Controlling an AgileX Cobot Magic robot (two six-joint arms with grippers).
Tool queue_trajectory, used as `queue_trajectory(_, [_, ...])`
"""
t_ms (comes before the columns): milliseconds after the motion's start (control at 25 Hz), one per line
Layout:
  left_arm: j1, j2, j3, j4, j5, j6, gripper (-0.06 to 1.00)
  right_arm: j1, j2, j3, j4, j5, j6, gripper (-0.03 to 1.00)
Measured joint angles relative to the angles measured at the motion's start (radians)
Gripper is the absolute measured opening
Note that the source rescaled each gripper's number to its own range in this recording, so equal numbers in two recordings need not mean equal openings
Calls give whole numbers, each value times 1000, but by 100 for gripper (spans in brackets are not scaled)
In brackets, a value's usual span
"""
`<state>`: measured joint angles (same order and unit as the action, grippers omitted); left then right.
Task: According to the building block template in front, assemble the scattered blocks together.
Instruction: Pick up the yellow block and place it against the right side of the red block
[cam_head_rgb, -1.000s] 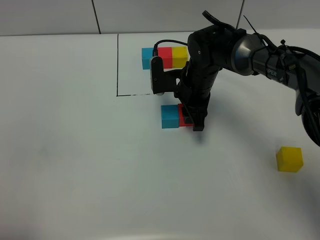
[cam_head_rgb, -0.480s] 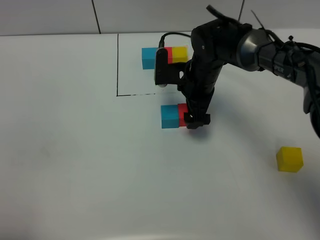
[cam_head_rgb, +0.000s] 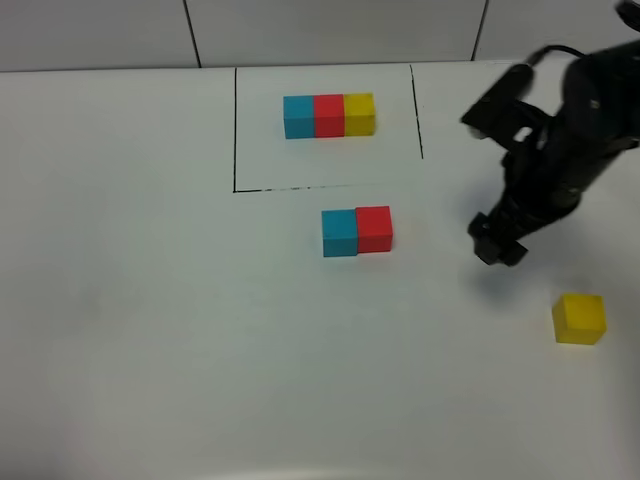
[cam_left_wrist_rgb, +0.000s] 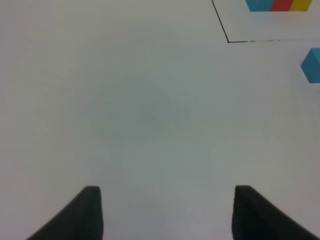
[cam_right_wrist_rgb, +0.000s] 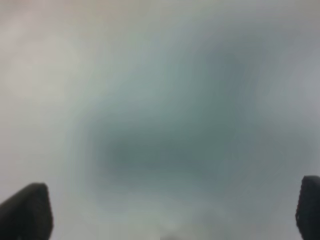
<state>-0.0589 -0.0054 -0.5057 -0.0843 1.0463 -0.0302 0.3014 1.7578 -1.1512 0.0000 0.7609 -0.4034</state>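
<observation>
Since the cyan block (cam_head_rgb: 339, 233) and red block (cam_head_rgb: 374, 229) sit joined at 6 o'clock of the template (cam_head_rgb: 329, 115), the right gripper (cam_head_rgb: 497, 243) hangs at 10 o'clock of the yellow block (cam_head_rgb: 579, 319), jaws wide and empty, seemingly to fetch it, while the left gripper (cam_left_wrist_rgb: 167, 192) idles, jaws parted, empty.

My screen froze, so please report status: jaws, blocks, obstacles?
Both jaws open, empty. Blue block and red block touching, matching template; yellow block alone, far right. Nothing blocks it.

matte black right arm (cam_head_rgb: 560, 150) with a thin cable (cam_head_rgb: 542, 51) and dark tapered fingertips (cam_right_wrist_rgb: 25, 212).
</observation>
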Motion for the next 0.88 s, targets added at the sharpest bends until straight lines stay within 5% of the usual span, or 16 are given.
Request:
queue_trajectory(320, [0,0,0,0,0,0,26,-178,-136,283,57,-36,331,100])
queue_trajectory(880, [0,0,0,0,0,0,26,-195,-31,358,208,-185,418,85])
